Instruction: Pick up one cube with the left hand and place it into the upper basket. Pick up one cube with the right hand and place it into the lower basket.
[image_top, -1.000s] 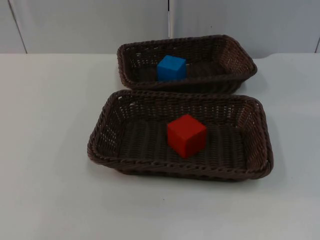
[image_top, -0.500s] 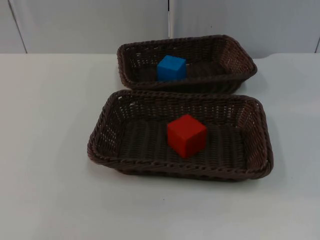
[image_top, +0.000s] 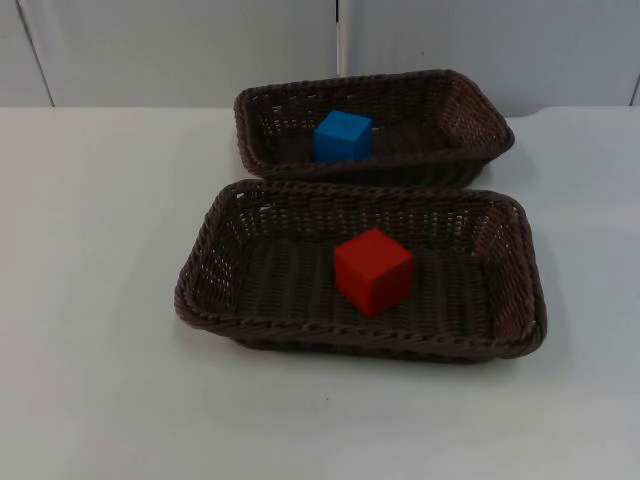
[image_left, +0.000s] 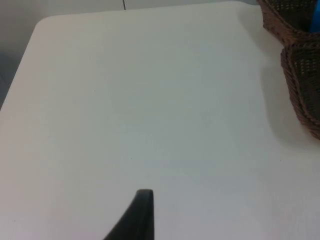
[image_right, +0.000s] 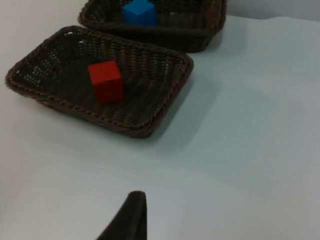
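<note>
Since the blue cube (image_top: 343, 136) already sits in the upper basket (image_top: 480, 125) and the red cube (image_top: 372, 271) lies near the middle of the lower basket (image_top: 520, 300), the task looks finished, and the remaining risk is undoing it. Both arms wait off to the sides: the left gripper (image_left: 140, 215) hangs over bare bench (image_top: 90, 300) left of the baskets, the right gripper (image_right: 131, 215) over bench on their near right side. Of each only one dark fingertip is visible, so I cannot tell how far the jaws stand apart; nothing appears to be held. Any sweep across the bench could catch a woven rim, since the baskets are light and touch each other; a nudge to one would probably shift both and tip a cube.
</note>
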